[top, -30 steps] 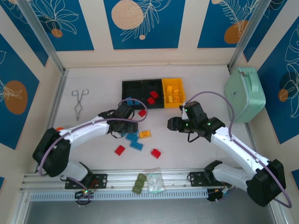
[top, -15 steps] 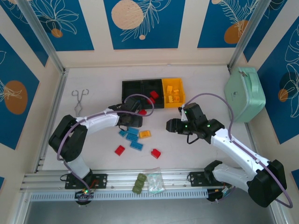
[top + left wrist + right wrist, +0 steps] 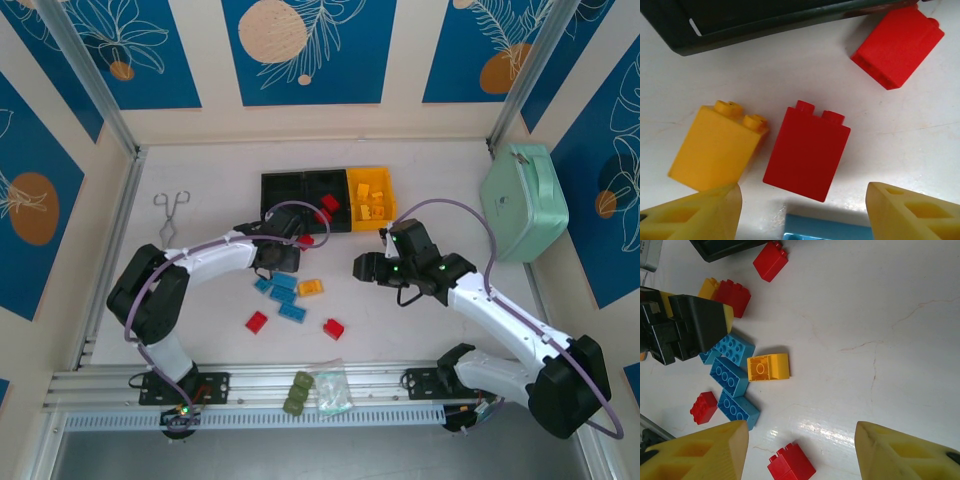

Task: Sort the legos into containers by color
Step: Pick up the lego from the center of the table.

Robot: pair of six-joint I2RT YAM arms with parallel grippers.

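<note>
Seen from above, the left arm [image 3: 200, 265] folds up from its base at 7 o'clock, then stretches toward 3 o'clock. The left gripper [image 3: 283, 255] [image 3: 802, 212] is held low, jaws apart, gripping nothing. The right arm [image 3: 500, 310] climbs from 5 o'clock toward 11. The right gripper [image 3: 362, 268] [image 3: 800, 450] faces 9 o'clock, its yellow fingers [image 3: 695, 455] spread and empty.

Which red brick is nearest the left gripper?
The red brick beside the yellow brick, ahead of its fingers; the other red bricks lie farther off.
</note>
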